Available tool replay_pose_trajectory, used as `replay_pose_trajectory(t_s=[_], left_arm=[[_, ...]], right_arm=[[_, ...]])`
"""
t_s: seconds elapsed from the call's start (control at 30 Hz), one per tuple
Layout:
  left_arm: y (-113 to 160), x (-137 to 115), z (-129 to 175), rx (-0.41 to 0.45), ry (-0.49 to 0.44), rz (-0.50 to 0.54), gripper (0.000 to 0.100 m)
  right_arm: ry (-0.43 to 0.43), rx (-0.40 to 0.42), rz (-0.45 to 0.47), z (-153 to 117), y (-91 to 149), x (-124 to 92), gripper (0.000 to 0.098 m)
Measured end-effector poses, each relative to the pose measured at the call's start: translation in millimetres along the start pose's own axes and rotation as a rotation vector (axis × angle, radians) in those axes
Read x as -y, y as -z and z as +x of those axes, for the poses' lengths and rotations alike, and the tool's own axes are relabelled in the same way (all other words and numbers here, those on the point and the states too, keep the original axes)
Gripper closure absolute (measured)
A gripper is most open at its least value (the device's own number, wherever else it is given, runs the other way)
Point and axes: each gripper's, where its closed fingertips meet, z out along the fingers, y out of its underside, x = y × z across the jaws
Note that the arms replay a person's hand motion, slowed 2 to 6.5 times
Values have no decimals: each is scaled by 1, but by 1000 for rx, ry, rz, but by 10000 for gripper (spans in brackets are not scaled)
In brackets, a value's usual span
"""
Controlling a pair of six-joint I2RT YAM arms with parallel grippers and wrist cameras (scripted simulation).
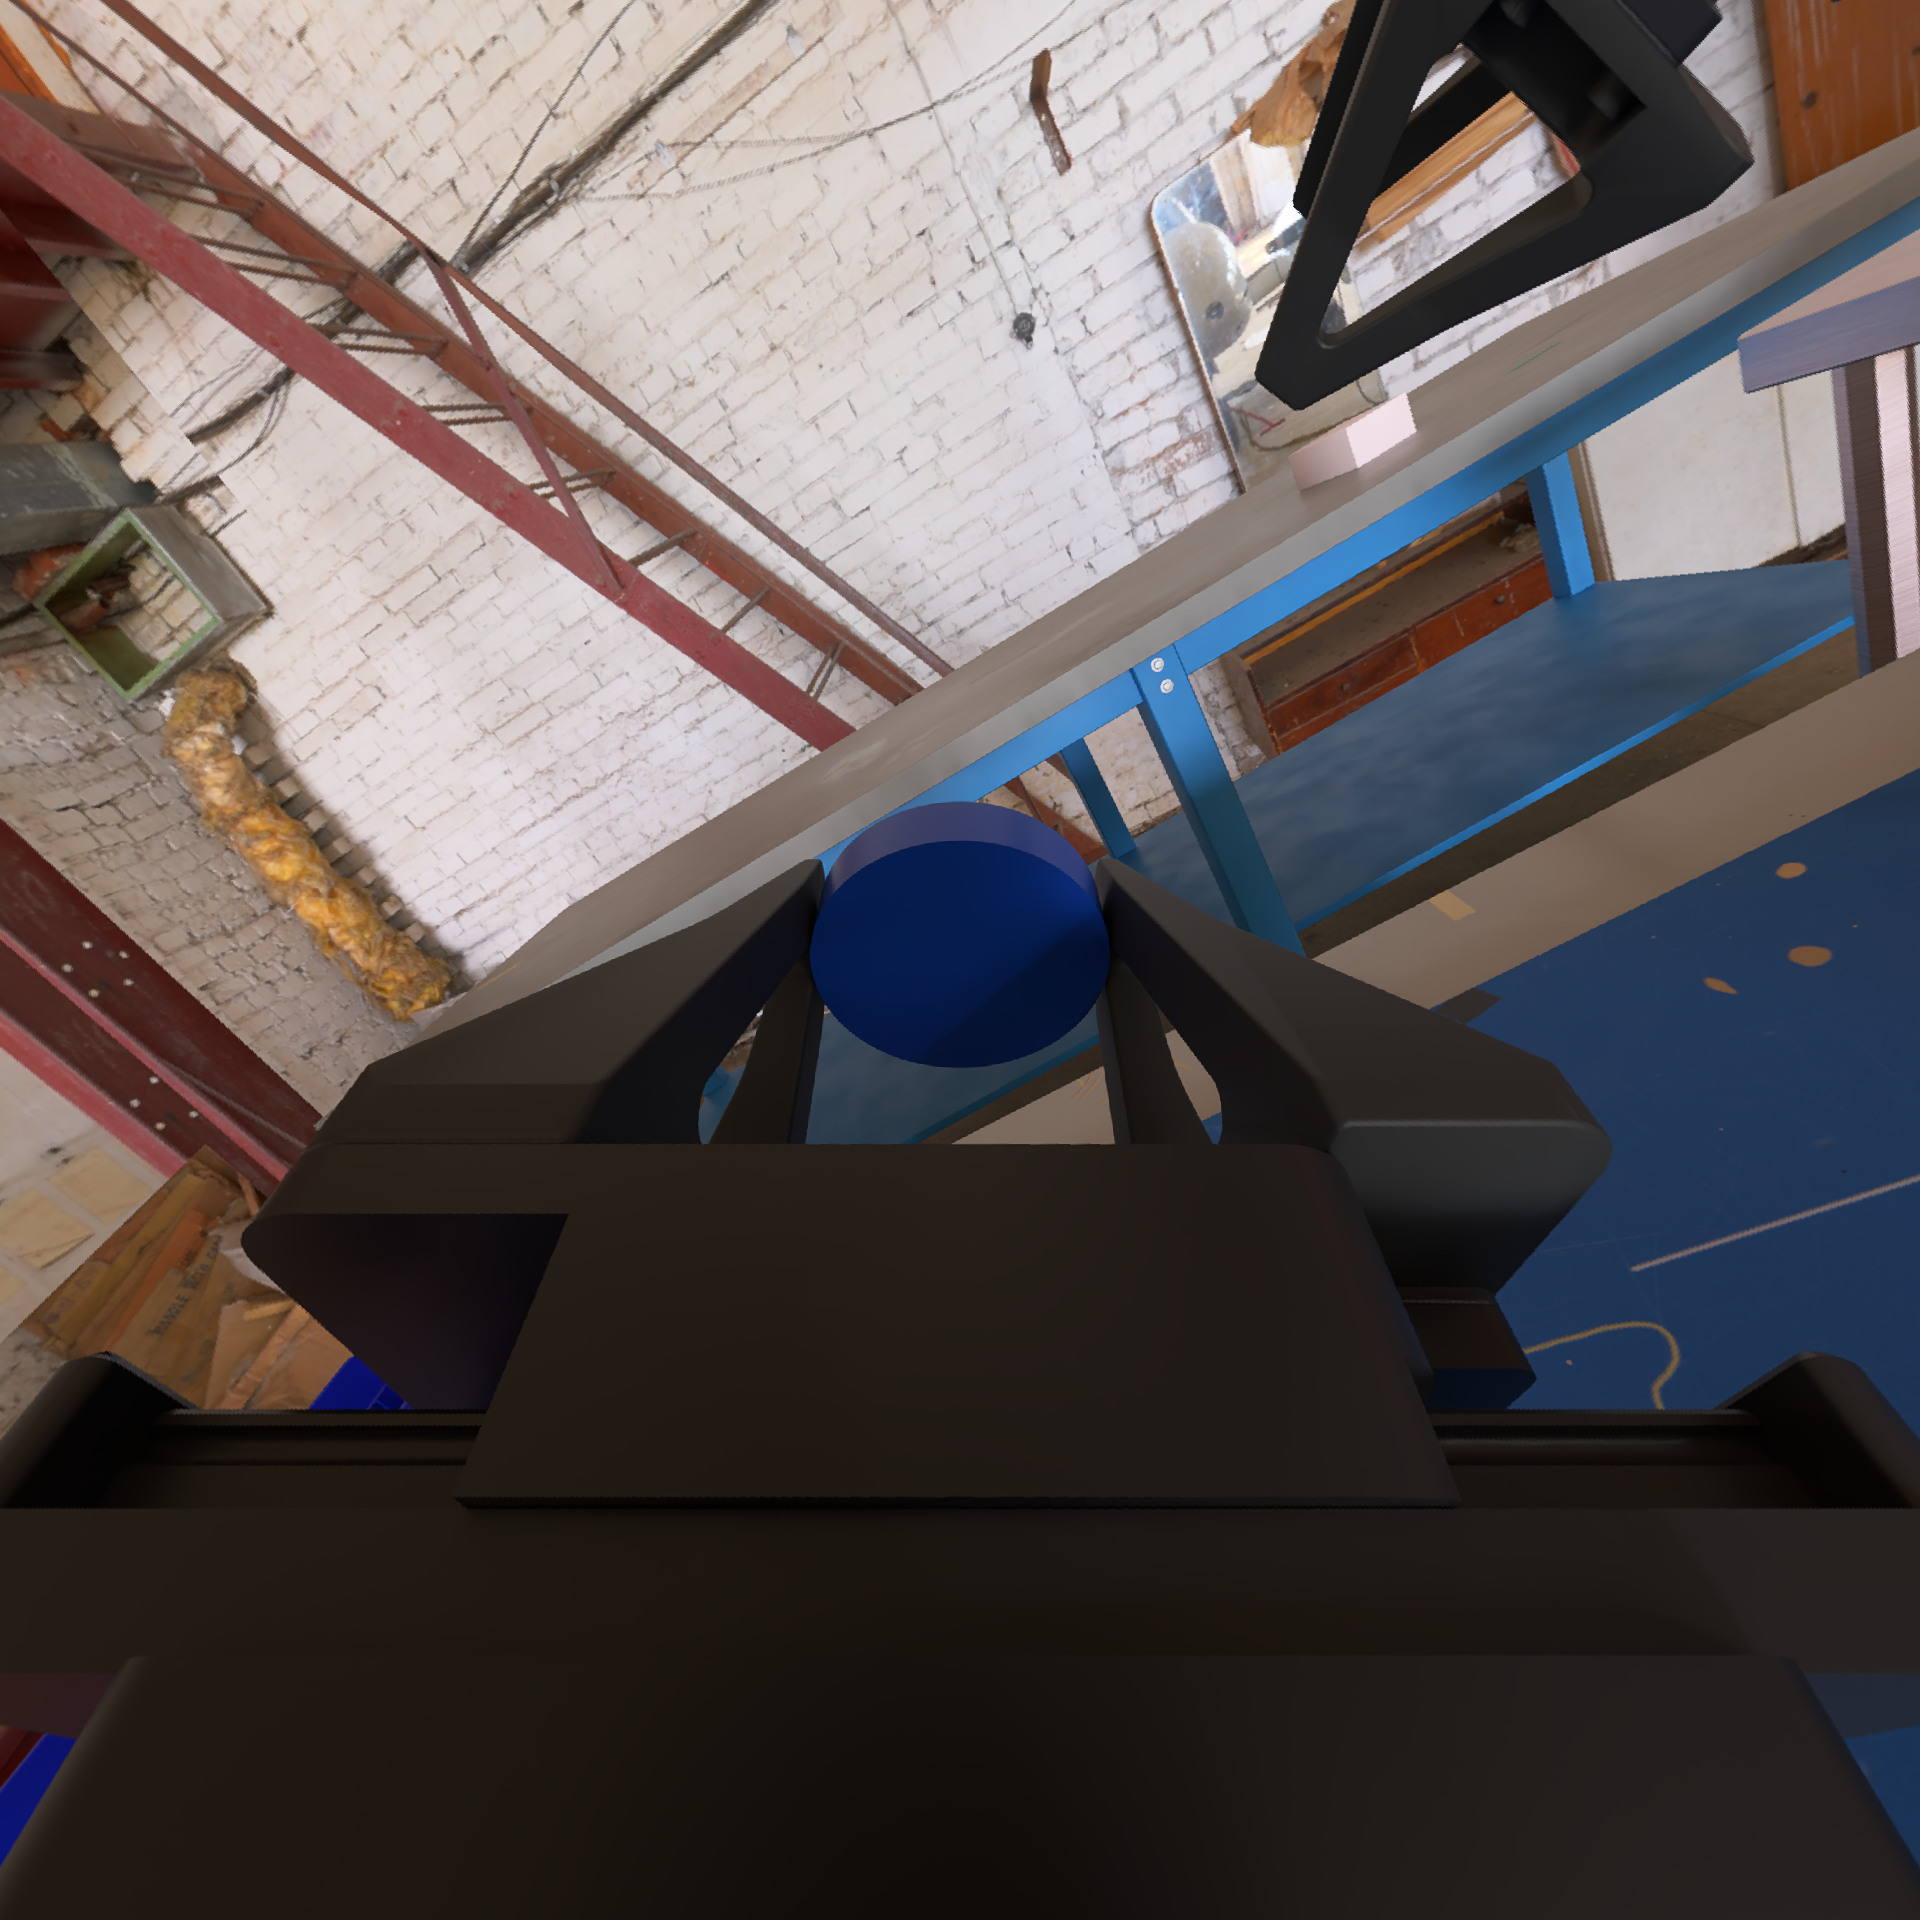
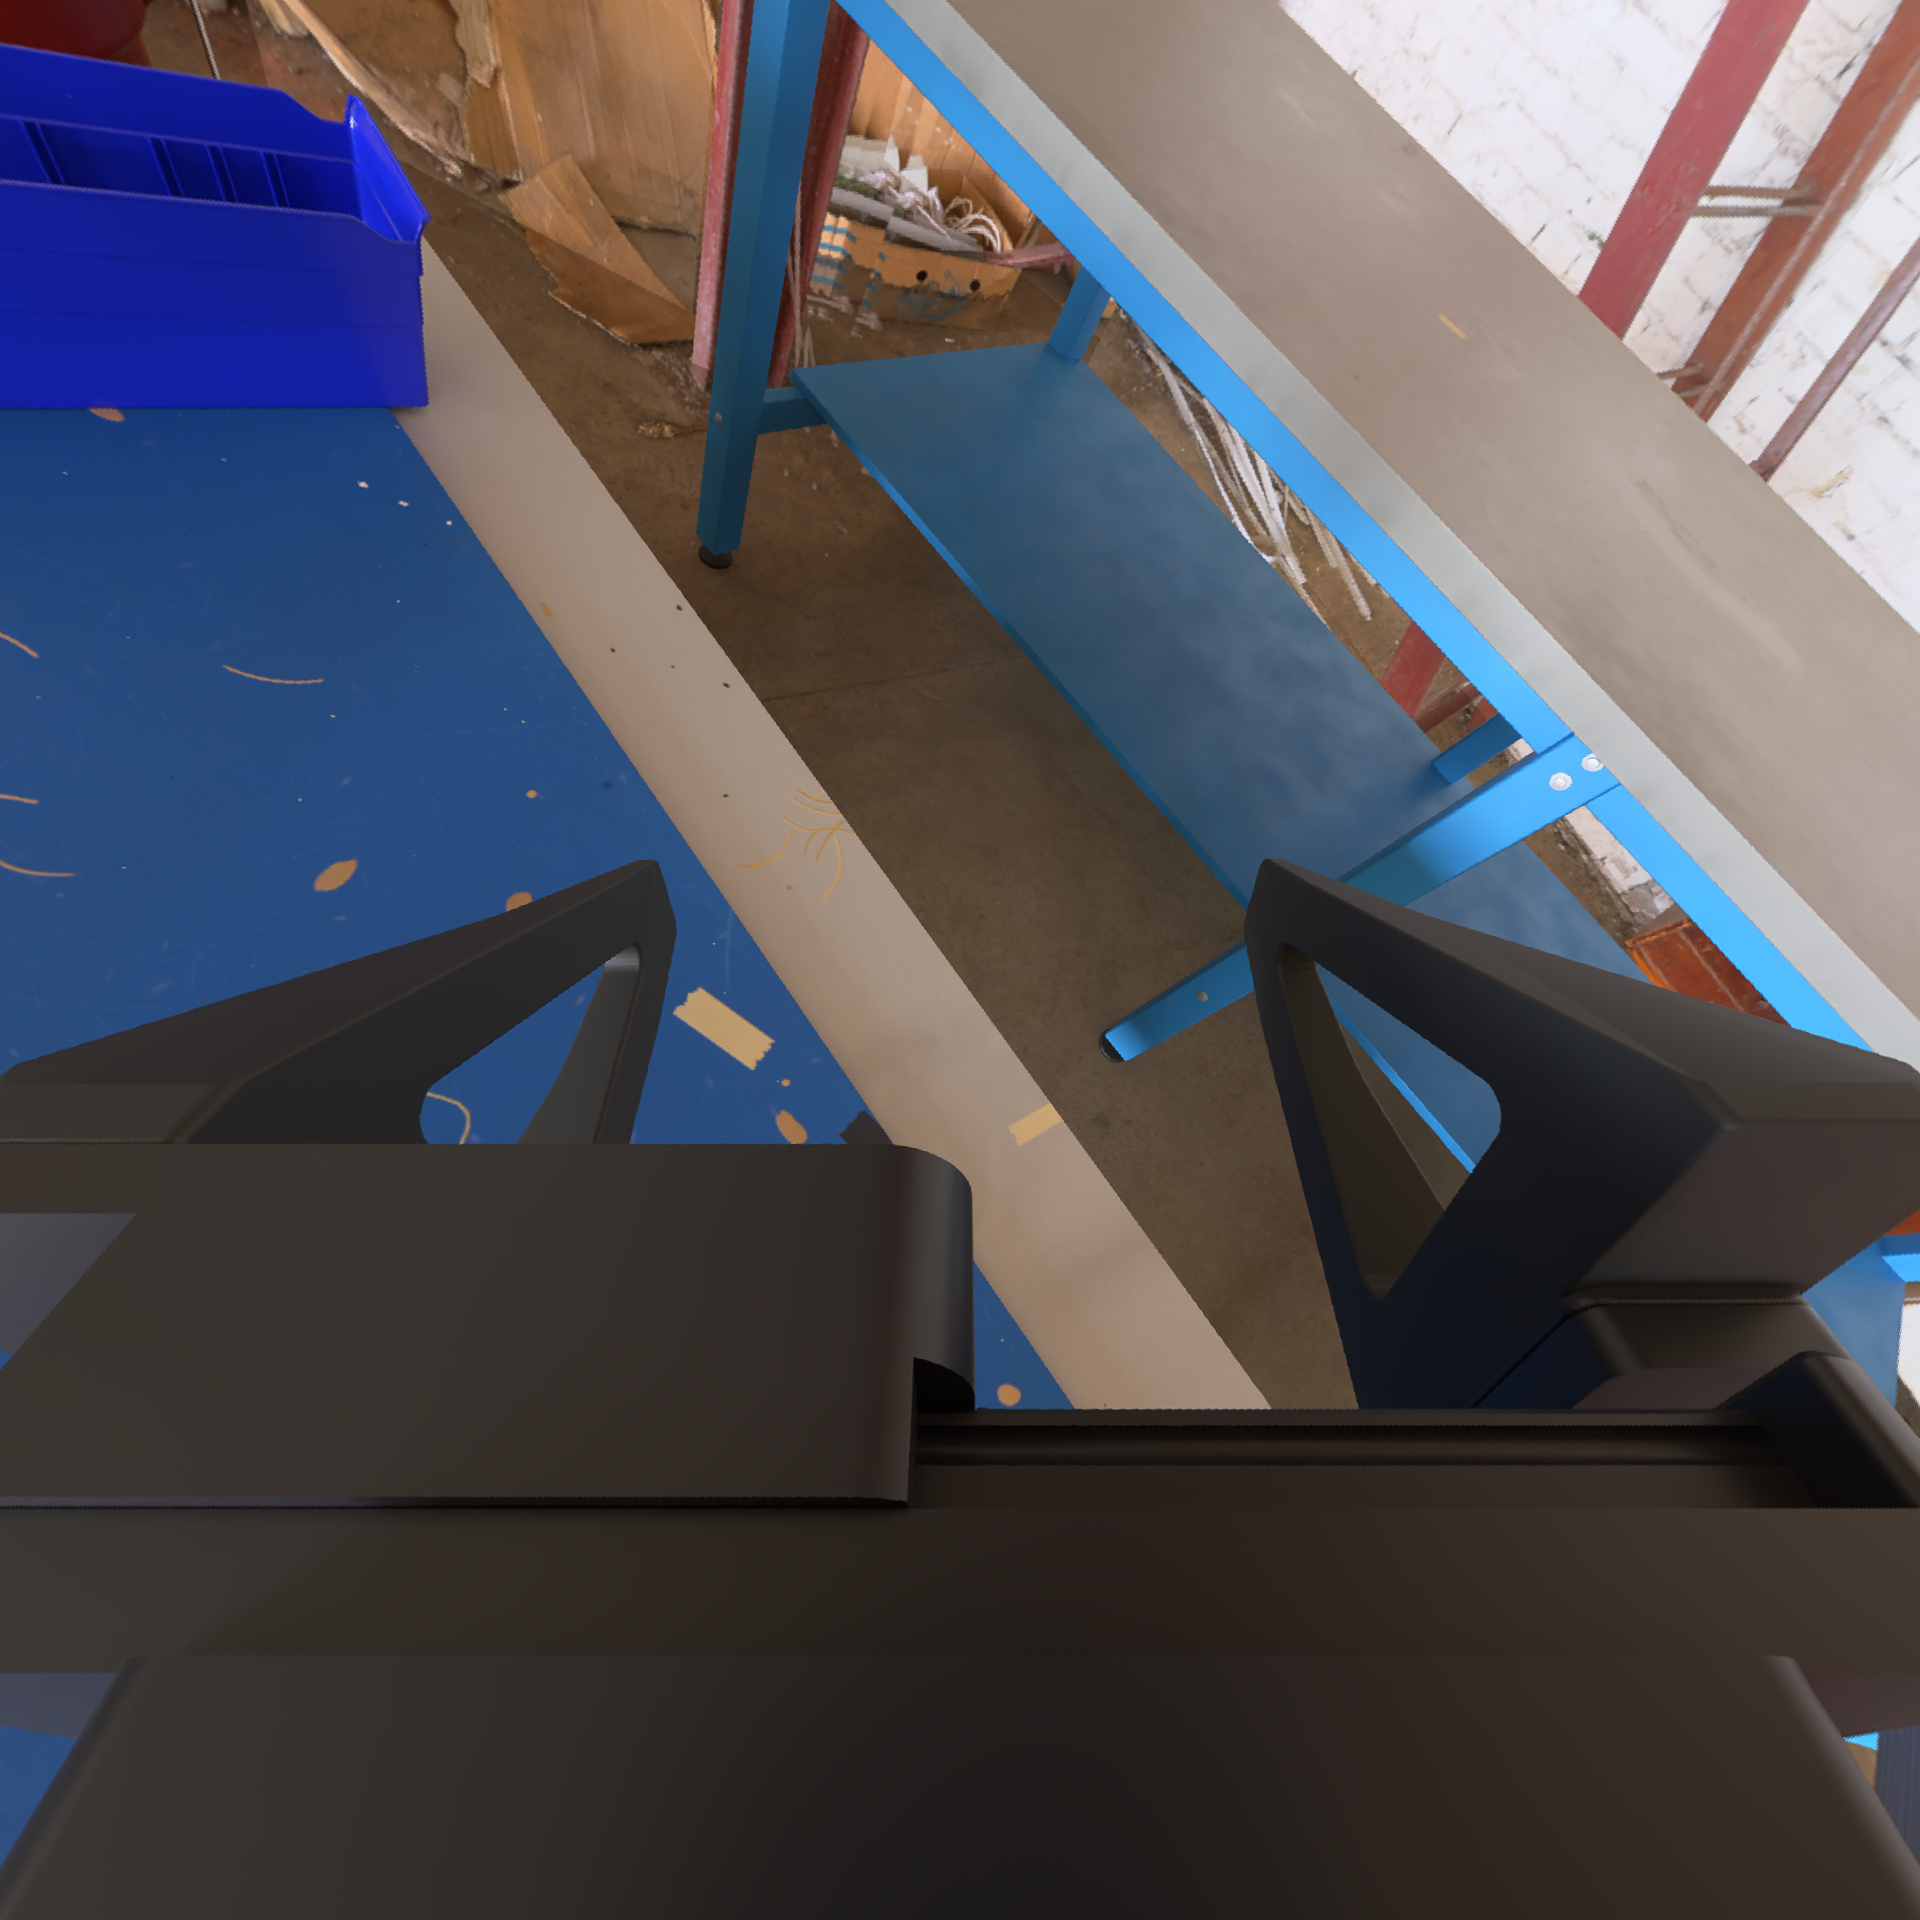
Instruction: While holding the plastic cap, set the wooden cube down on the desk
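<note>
In the left wrist view my left gripper is shut on a round dark blue plastic cap, held flat side toward the camera between the two fingertips, in the air above the desk. A finger of the right gripper hangs at the upper right of that view. In the right wrist view my right gripper is wide open and empty, above the blue mat near the desk's grey edge strip. A striped block-like thing shows at the left wrist view's right edge; I cannot tell if it is the wooden cube.
A blue plastic bin stands on the mat's far corner. Beyond the desk edge is a gap of floor, then a blue-framed workbench with a low shelf. A pale pink block lies on that bench. A brick wall is behind.
</note>
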Motion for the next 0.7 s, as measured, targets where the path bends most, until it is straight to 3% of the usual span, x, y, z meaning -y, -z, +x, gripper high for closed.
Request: replay_pose_trajectory(t_s=[0.57,0.7], left_arm=[[0,0,0,4,3,6,574],[0,-1,0,4,1,5,574]], right_arm=[[40,-23,-16,4,5,-3,39],[64,-43,-21,5,8,-3,76]])
